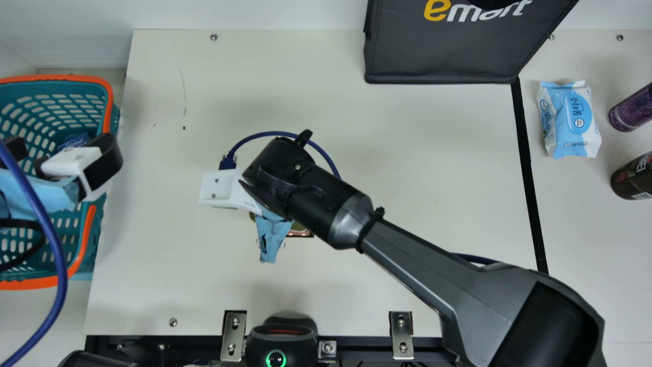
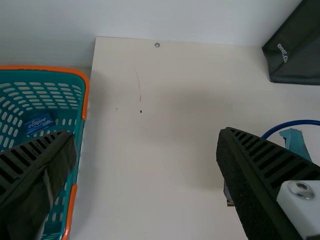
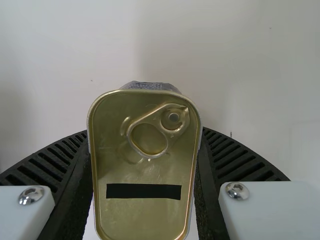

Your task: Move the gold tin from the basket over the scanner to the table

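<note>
Tin [image 3: 145, 167] is clamped in right tool [image 1: 229, 189] near main-view centre, above bench [image 1: 168, 265]; left tool [image 1: 63, 148], spread open, is seen over basket [image 1: 108, 102], left edge.

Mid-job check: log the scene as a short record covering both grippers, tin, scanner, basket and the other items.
Right gripper: closed on the gold tin's sides
Gold tin: out of the basket, pull-tab face visible
Left gripper: open, by the basket
Scanner: table's near edge, green ring lit
Basket: beside the table at left, small blue pack inside
Far side: black bag
Right side: wipes pack, purple container, dark container
Tin touching table: cannot tell
</note>
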